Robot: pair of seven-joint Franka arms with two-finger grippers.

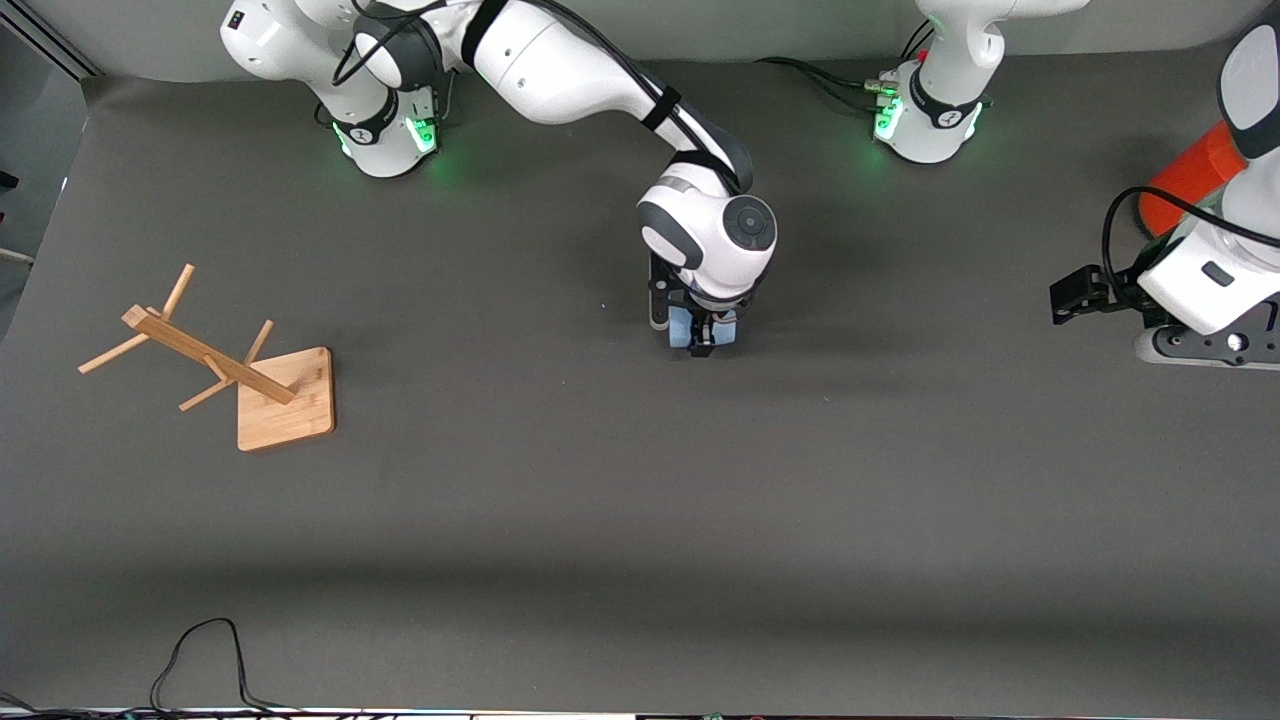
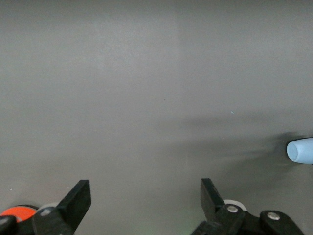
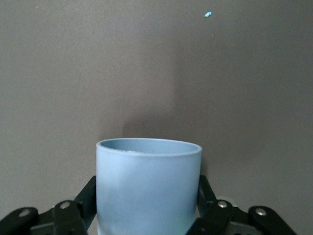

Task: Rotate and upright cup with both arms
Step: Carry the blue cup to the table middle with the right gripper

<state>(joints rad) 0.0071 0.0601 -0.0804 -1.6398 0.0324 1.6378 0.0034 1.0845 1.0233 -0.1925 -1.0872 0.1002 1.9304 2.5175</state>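
cup: small pale blue matte tumbler [image 3: 148, 186], clamped in right gripper [image 1: 703, 335] at mid-table
left gripper [image 2: 142, 203]: spread wide, holding nothing, waits high above table

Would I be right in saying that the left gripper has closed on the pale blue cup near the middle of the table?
Not quite: it is the right gripper that is shut on the cup, as the right wrist view shows; the left gripper waits open.
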